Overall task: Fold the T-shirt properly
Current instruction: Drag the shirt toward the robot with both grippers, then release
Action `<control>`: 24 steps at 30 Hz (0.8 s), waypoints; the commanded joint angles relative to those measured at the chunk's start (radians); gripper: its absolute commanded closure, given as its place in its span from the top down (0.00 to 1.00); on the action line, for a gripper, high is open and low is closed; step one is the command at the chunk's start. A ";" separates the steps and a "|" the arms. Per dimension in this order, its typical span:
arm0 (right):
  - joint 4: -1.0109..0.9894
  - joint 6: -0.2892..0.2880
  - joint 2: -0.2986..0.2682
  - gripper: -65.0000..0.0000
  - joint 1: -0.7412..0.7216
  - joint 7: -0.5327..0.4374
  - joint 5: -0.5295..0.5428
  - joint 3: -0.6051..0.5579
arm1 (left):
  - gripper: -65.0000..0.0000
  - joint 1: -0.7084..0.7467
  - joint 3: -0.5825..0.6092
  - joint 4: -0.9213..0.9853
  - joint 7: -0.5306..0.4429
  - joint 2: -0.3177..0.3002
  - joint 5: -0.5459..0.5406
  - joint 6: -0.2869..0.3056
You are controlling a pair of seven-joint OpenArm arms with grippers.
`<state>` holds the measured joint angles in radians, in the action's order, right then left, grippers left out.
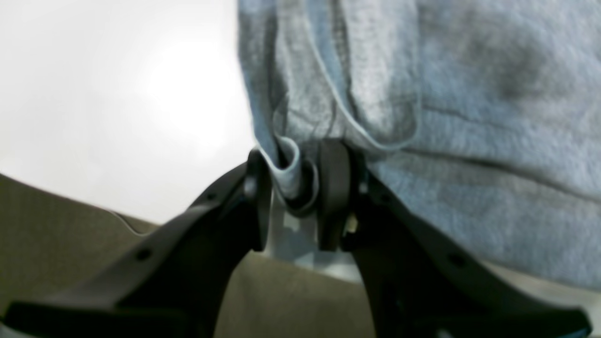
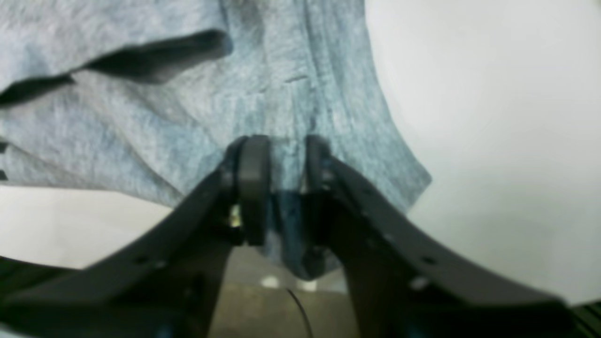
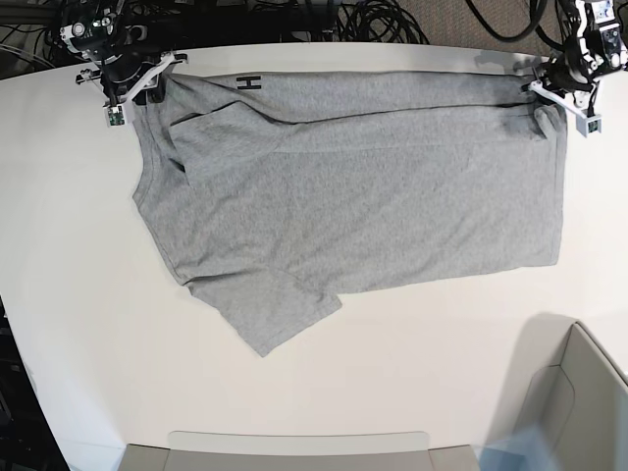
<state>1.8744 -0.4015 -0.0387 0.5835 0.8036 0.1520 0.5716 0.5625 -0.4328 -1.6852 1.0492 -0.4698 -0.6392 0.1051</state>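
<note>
The grey T-shirt (image 3: pixel 363 186) lies spread on the white table (image 3: pixel 78 294), its far edge folded over so a black letter H (image 3: pixel 248 82) shows. One sleeve (image 3: pixel 280 314) sticks out toward the near side. My left gripper (image 3: pixel 561 103) is at the shirt's far right corner. In the left wrist view its jaws (image 1: pixel 296 188) stand apart, with a rolled fold of the T-shirt (image 1: pixel 469 117) loose between them. My right gripper (image 3: pixel 132 93) is at the far left corner. Its jaws (image 2: pixel 286 178) are also parted around an edge of the T-shirt (image 2: pixel 164 117).
Black cables (image 3: pixel 383 20) pile up behind the table's far edge. A grey bin (image 3: pixel 579 392) stands at the near right and a flat grey tray (image 3: pixel 294 451) along the near edge. The table's left side curves away to the floor.
</note>
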 commanded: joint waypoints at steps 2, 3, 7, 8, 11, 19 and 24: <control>0.040 -0.003 -0.007 0.30 0.008 0.009 -0.007 0.003 | 0.27 0.004 -0.005 -0.031 -0.004 -0.017 0.000 0.000; 0.050 -0.003 -0.007 0.31 0.008 0.009 -0.007 0.006 | 0.27 0.004 -0.005 -0.034 -0.004 -0.017 0.002 0.000; 0.075 -0.003 -0.005 0.32 -0.012 0.004 -0.005 0.014 | 0.27 0.003 -0.005 -0.046 -0.004 -0.017 0.002 0.000; 0.075 -0.003 -0.005 0.32 -0.012 0.006 -0.005 0.024 | 0.27 0.001 -0.007 -0.048 -0.005 -0.017 0.002 0.000; 0.077 -0.003 -0.003 0.32 -0.030 0.007 -0.005 0.038 | 0.27 0.001 -0.007 -0.048 -0.007 -0.017 0.002 -0.002; 0.078 -0.003 0.003 0.32 -0.033 0.004 -0.007 0.040 | 0.27 0.001 -0.130 -0.048 -0.007 -0.017 0.002 -0.002; 0.078 -0.003 0.003 0.32 -0.046 0.004 -0.009 0.041 | 0.27 0.001 -0.143 -0.046 -0.004 -0.019 0.002 -0.002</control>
<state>1.9312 -0.4042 -0.0273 0.5396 0.8234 0.1371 0.6067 0.5617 -0.5648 -1.7157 1.0512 -0.4690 -0.6342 0.1055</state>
